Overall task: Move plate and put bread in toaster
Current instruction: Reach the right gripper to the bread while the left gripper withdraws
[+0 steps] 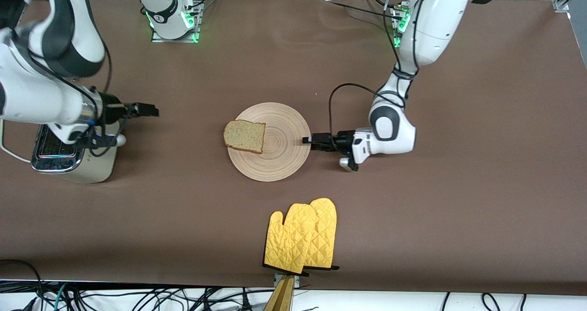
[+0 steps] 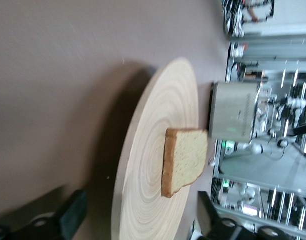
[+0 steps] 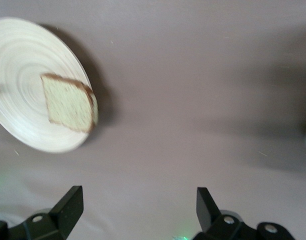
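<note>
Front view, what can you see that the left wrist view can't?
Only the front view shows the two yellow quilted oven mitts and both arms. Only the left wrist view shows the cream-white toaster's dotted side up close. Both show the round light-wood plate with the brown squarish bread slice lying on it.

Even overhead light, soft shadows under the round pale-wood plate [image 1: 275, 164], while both wrist views look washed-out and softly blurred.
</note>
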`<action>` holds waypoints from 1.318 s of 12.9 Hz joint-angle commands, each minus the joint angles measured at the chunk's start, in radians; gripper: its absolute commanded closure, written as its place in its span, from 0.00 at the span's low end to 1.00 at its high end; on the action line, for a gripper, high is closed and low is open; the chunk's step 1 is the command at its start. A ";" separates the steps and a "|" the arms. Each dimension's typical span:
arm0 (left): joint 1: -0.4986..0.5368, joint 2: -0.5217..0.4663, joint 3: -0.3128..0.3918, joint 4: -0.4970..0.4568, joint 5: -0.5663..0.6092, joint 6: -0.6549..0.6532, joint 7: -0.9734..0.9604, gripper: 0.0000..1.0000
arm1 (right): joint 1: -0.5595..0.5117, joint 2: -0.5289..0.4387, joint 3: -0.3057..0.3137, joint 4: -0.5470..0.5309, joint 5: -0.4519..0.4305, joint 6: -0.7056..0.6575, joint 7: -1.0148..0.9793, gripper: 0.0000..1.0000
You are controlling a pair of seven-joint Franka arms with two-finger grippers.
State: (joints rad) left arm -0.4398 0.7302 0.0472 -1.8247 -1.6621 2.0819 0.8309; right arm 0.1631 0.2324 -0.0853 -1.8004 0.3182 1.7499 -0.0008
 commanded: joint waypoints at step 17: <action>0.385 -0.848 -0.125 -0.029 1.738 -0.439 -0.763 0.00 | -0.001 0.154 0.292 -0.406 0.466 0.806 -0.105 0.52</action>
State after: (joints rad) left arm -0.0504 -0.1474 -0.0854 -1.9545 0.0132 1.7230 0.0792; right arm 0.1676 0.3786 0.1966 -2.2082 0.7580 2.5421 -0.0770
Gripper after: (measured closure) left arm 0.000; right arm 0.476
